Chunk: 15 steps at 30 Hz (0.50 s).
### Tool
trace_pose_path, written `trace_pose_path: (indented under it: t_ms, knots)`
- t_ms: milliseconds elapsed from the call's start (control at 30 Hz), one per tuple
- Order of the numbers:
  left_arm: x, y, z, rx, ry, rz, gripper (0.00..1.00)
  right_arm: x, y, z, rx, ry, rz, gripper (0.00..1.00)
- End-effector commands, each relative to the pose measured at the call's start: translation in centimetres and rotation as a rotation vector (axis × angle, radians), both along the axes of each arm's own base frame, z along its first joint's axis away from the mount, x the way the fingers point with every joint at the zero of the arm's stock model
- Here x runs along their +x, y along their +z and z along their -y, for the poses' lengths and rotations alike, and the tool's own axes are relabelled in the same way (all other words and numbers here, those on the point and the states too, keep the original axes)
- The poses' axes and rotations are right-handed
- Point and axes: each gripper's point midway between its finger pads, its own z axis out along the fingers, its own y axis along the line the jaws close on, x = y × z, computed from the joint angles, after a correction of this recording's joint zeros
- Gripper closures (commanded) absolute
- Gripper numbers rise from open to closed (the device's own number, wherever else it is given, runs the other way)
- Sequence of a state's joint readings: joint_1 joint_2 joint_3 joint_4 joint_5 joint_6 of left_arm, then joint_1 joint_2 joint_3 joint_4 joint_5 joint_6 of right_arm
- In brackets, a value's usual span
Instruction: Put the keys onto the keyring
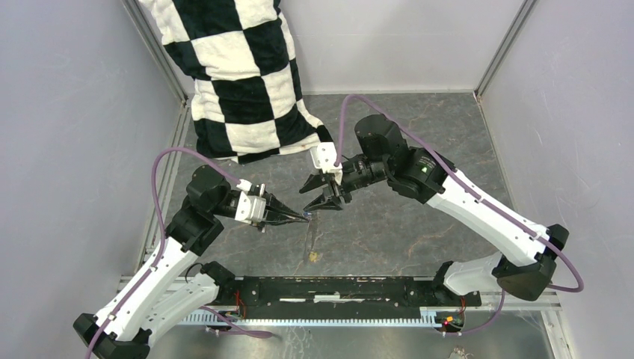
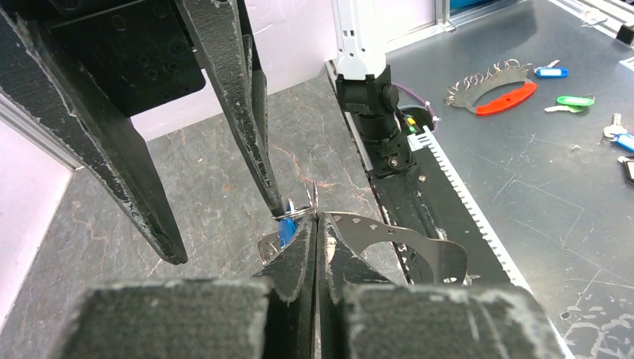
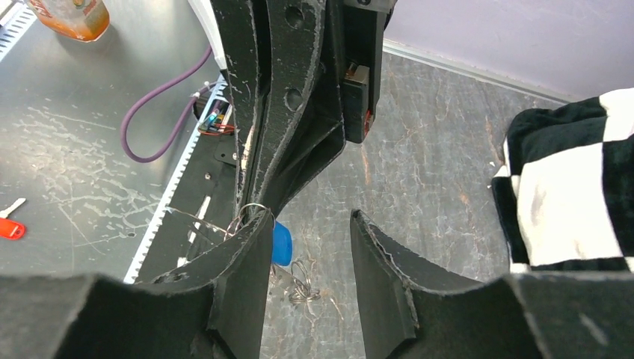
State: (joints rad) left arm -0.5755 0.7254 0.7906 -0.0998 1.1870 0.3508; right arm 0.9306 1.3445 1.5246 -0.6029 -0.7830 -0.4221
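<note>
cloth: checkered, bunched in the far-left corner of the bench. Well apart from the work, plays no part.
left claw: tips pressed together, clamped on the keyring and held up over the middle of the bench. My read: it acts as the fixture, pinning the keyring so the other arm has something steady to work against.
keyring: pinched at its top by left claw, the rest hangs toward the bench, nearer the near edge than the far. Flat, curved metal plate with holes and small wire rings; I can't tell where its opening sits.
blue key: hangs right at left claw's tips, just beside the plate, with a small split ring at its head. Looks threaded on, but these views don't confirm it.
gold key: lies flat on the bench under the hanging plate, toward the near edge, apart from both claws. Not on the keyring yet, by my read.
right claw: jaws apart, nothing between them. One fingertip sits against the small ring at blue key's head, the other stands clear. Looks like a nudging or re-aiming pose, not a grip.
step: blue key near done, gold key next.
risk: the keys are tiny, so a tug from right claw could pull the plate out of the pinch.
</note>
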Motion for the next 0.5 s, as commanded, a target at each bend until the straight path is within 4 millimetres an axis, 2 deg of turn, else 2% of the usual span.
trace_pose_path:
  t_ms: [0,100,467]
  knots:
    - [-1.02,1.21,-0.23,-0.034,-0.048,0.077,0.98,0.91,1.95,-0.09,0.044,-0.018,-0.011,0.51]
    - [-1.02,1.21,-0.25,-0.035,-0.046,0.081,0.98,1.4,2.62,0.01,0.066,-0.034,-0.016,0.51]
    - [-1.12,1.24,-0.34,-0.04,-0.046,0.096,0.98,1.45,2.1,-0.56,0.055,-0.012,-0.066,0.49]
